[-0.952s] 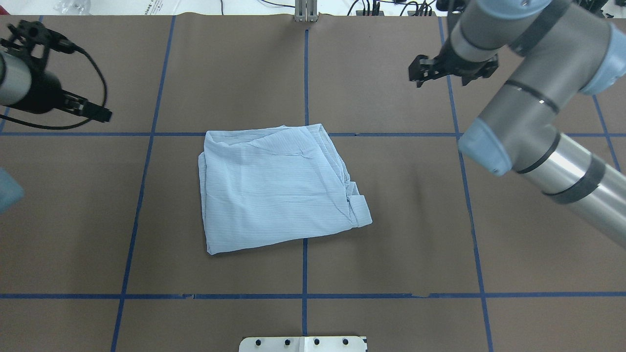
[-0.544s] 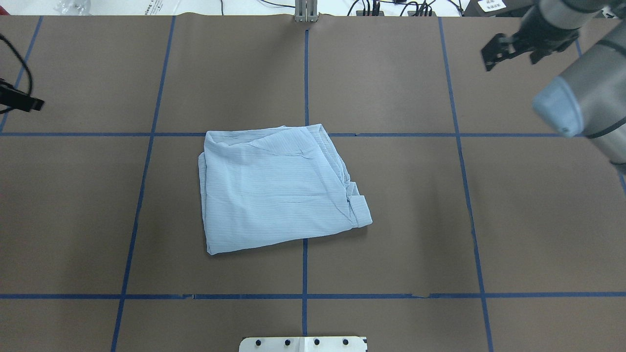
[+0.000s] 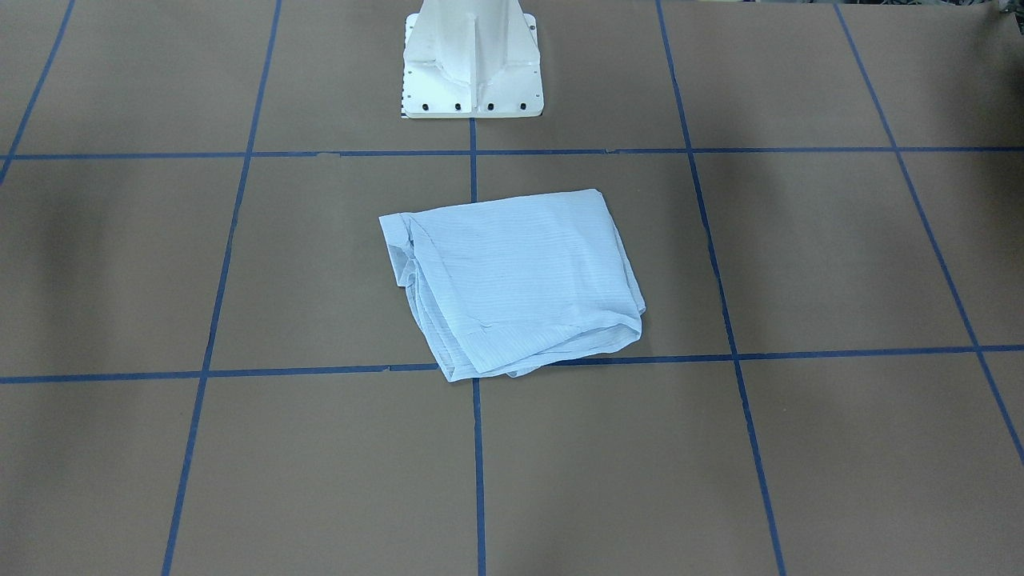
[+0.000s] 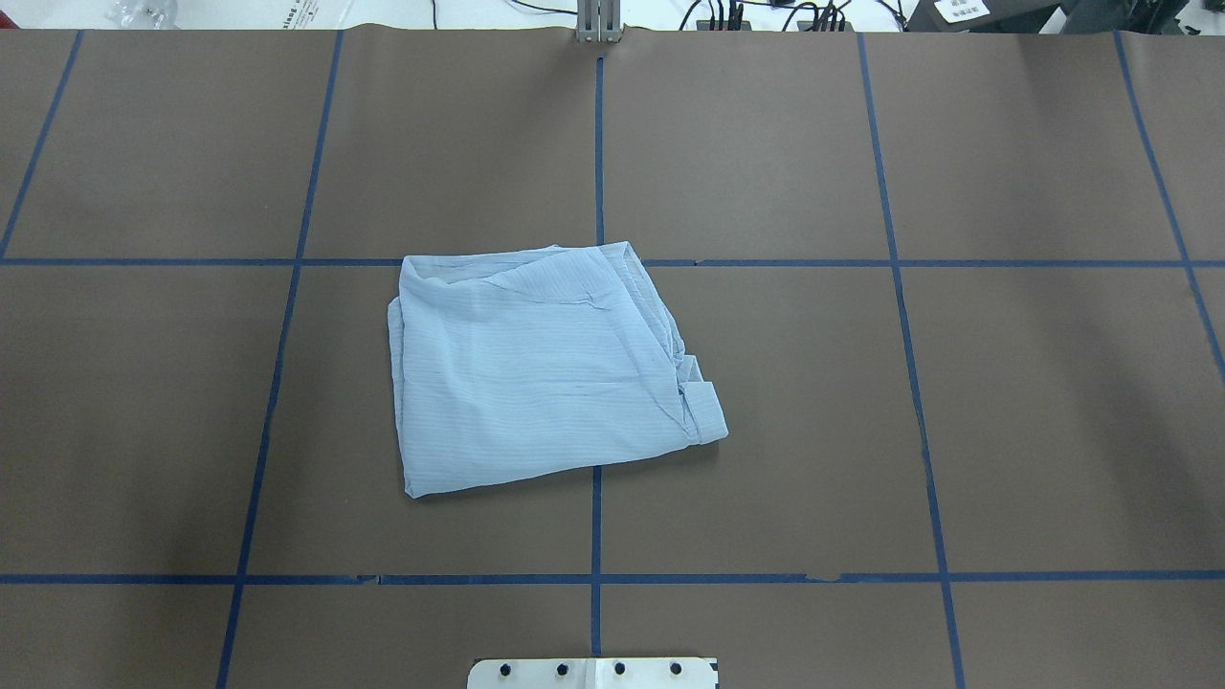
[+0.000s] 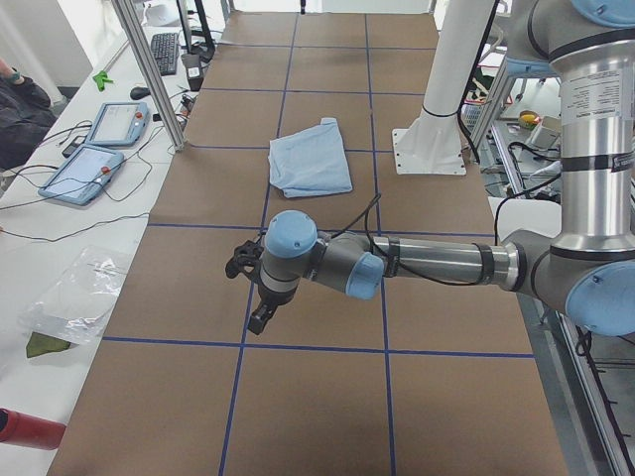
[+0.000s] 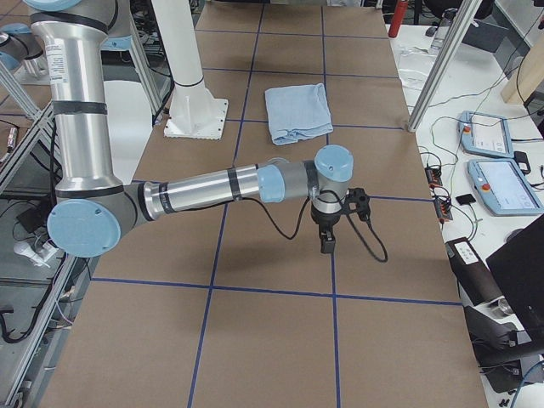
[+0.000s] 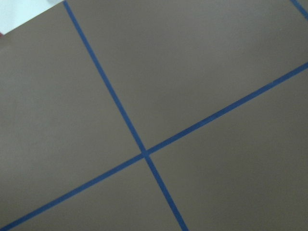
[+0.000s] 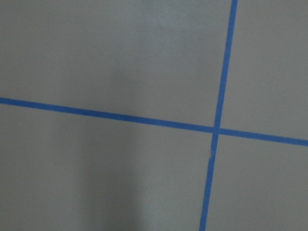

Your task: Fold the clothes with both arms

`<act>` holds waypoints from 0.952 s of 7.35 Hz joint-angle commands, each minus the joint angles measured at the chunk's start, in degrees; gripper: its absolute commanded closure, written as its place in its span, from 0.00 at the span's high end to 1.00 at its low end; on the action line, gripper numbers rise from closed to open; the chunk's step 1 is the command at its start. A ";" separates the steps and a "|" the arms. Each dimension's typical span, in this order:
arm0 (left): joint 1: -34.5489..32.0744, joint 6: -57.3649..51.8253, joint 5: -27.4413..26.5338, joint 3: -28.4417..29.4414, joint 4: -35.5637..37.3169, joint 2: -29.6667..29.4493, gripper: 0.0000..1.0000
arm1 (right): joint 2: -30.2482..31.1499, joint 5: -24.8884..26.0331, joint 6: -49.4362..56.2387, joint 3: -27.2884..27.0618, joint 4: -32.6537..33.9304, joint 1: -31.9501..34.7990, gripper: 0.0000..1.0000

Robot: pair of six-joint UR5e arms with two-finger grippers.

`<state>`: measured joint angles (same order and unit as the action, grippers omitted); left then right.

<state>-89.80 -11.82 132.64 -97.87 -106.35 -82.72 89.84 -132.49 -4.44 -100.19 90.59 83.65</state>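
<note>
- Shirt (image 4: pixel 536 373) is lying flat at the middle of the table (image 4: pixel 766 144), folded into a rough rectangle.
- Its light blue, finely striped fabric is showing slight creases. Layered edges and a cuff (image 4: pixel 706 407) are protruding on the robot's right.
- Left gripper (image 5: pixel 260 315) and right gripper (image 6: pixel 326 242) are hanging well apart from the shirt, out towards opposite table ends. Their finger spread cannot be told, but they hold nothing.

Blue tape lines (image 8: pixel 215 130) cross on brown table (image 8: pixel 120 57)

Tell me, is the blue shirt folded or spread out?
Folded: the shirt lies as a compact rectangle with layered edges.
</note>
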 commanded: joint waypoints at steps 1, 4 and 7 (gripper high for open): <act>-0.56 -0.04 0.25 2.51 8.80 -0.50 1.00 | 3.84 -0.31 -0.12 0.26 -2.26 0.64 1.00; -0.56 -0.22 1.65 1.54 18.02 -0.77 1.00 | 5.44 -0.49 -0.13 -0.10 -2.53 1.43 1.00; -0.73 -0.13 3.41 1.55 16.88 -1.04 1.00 | 5.96 -0.58 -0.13 0.08 -2.44 1.43 1.00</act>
<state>-90.43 -11.83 135.60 -96.12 -89.07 -83.68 95.44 -133.03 -4.57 -100.04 88.12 85.06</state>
